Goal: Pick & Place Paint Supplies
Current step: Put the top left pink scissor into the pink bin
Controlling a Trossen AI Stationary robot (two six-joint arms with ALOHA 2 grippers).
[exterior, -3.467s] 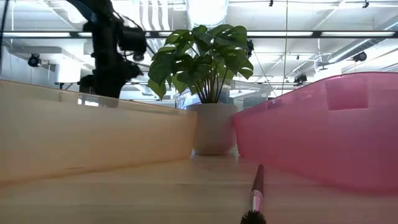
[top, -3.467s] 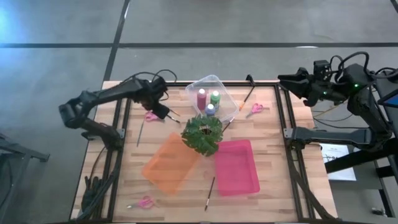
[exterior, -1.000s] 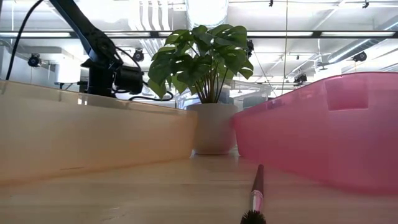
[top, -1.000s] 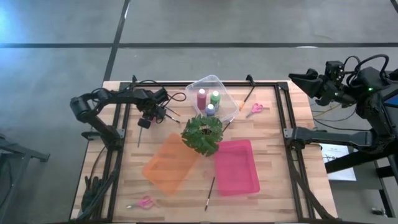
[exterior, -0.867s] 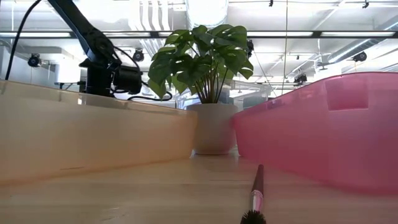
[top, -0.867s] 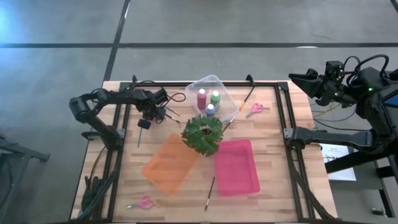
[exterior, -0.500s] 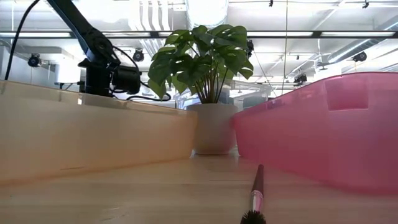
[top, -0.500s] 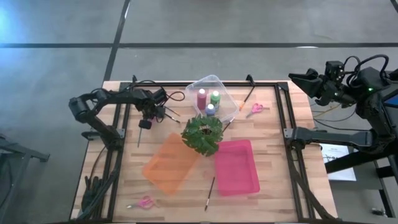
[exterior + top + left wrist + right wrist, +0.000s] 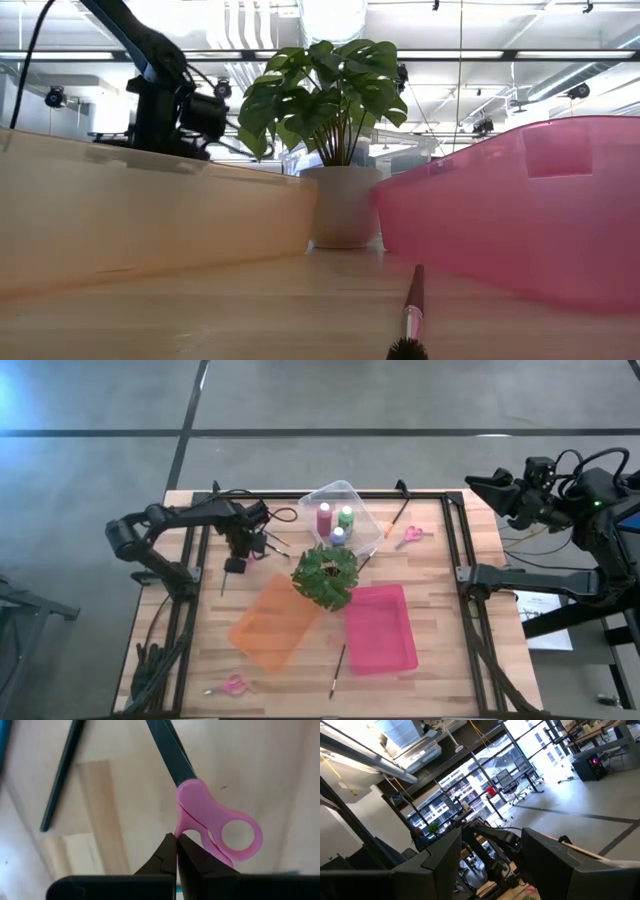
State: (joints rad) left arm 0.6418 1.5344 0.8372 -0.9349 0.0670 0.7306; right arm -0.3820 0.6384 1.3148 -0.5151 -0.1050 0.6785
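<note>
My left gripper (image 9: 236,563) points down near the table's left far part, shut on small pink-handled scissors (image 9: 210,820). A dark paintbrush (image 9: 60,775) lies beside them on the wood. Three paint bottles, maroon-pink (image 9: 323,518), green (image 9: 346,516) and blue-purple (image 9: 338,536), stand in a clear tray (image 9: 352,492). Two more scissors lie at the right (image 9: 411,535) and at the near edge (image 9: 233,684). Another brush (image 9: 338,670) lies near the pink tray. My right gripper (image 9: 490,865) is open, raised beyond the table's right far corner. My left gripper pinches the scissors' pink handle (image 9: 186,827) between its two shut fingers (image 9: 170,852), where the loop nearest them starts. It comes from above, pointing down. The other ring (image 9: 240,832) stays free and the dark blades (image 9: 167,745) stretch away. Whether the scissors are off the wood, I cannot tell.
A potted leafy plant (image 9: 325,573) stands mid-table. An orange tray (image 9: 272,622) and a pink tray (image 9: 381,627) lie toward the near side. A further brush (image 9: 397,520) lies right of the clear tray. Black frame rails run along both table sides.
The left gripper has stayed over the scissors, shifting slightly toward the near edge. In the low view its wrist has come down and tipped a little. The right arm has shifted slightly to the right.
</note>
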